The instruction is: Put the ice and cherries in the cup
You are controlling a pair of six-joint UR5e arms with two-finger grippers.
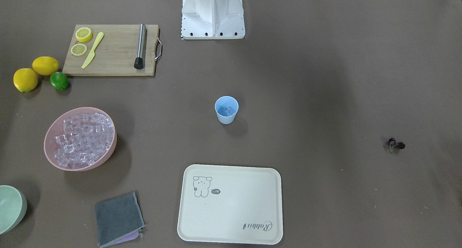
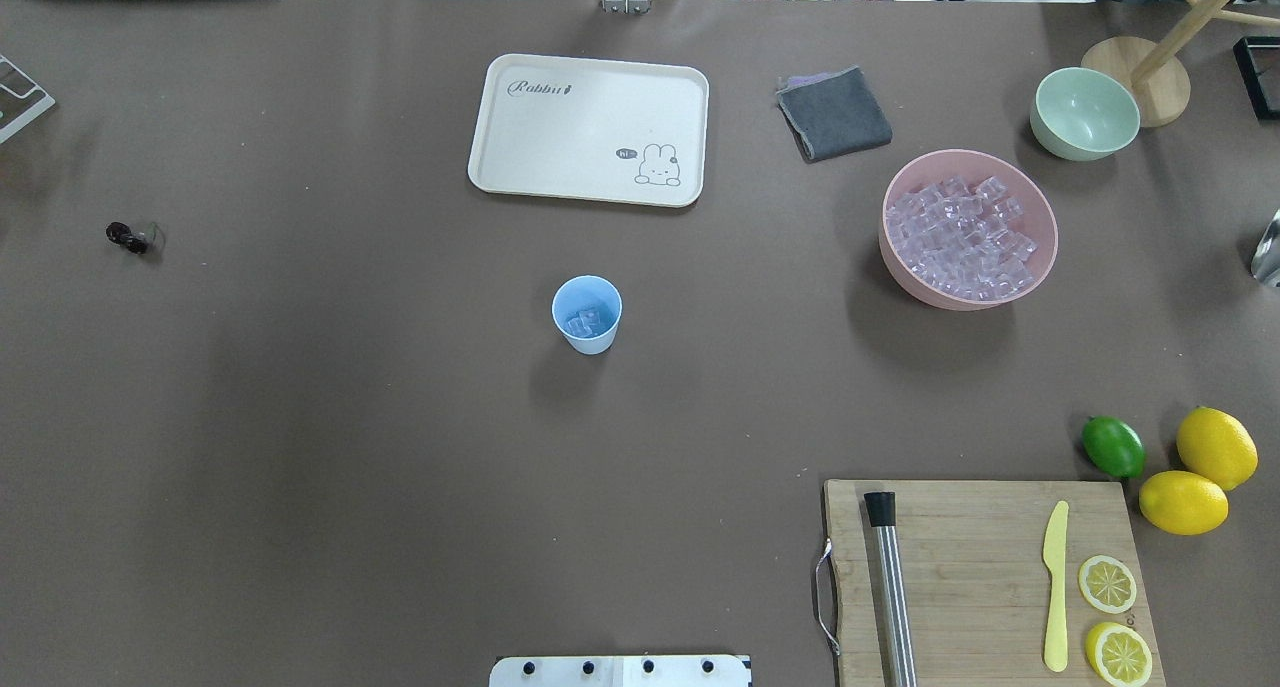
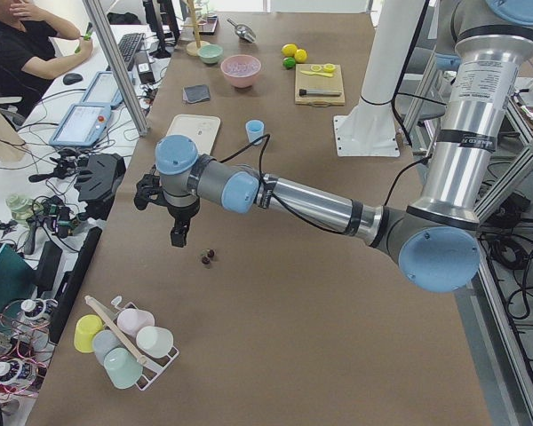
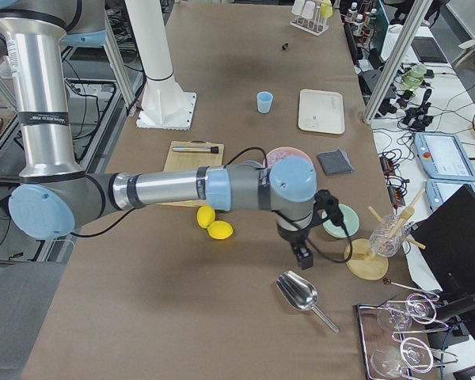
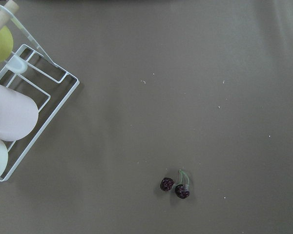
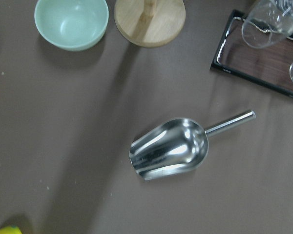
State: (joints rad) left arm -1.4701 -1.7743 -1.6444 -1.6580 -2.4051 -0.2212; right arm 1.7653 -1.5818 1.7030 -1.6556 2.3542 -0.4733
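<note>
The pale blue cup (image 1: 226, 110) stands upright mid-table, also in the overhead view (image 2: 587, 314), with a few ice cubes (image 2: 585, 322) inside. More ice (image 1: 83, 138) fills the pink bowl (image 1: 47, 141). The cherries (image 1: 396, 144) lie on the bare table far to the robot's left; they also show in the left wrist view (image 5: 176, 185). My left gripper (image 3: 177, 240) hovers above the table just beside the cherries (image 3: 209, 258); I cannot tell if it is open. My right gripper (image 4: 303, 257) hangs above a metal scoop (image 6: 171, 148); I cannot tell its state.
A cream tray (image 1: 231, 204), a grey cloth (image 1: 117, 219) and a pale green bowl (image 1: 11, 208) lie beyond the cup. A cutting board (image 1: 112, 49) holds lemon slices, a knife and a muddler. Lemons and a lime (image 1: 59, 81) sit beside it. A cup rack (image 5: 19, 112) is near the cherries.
</note>
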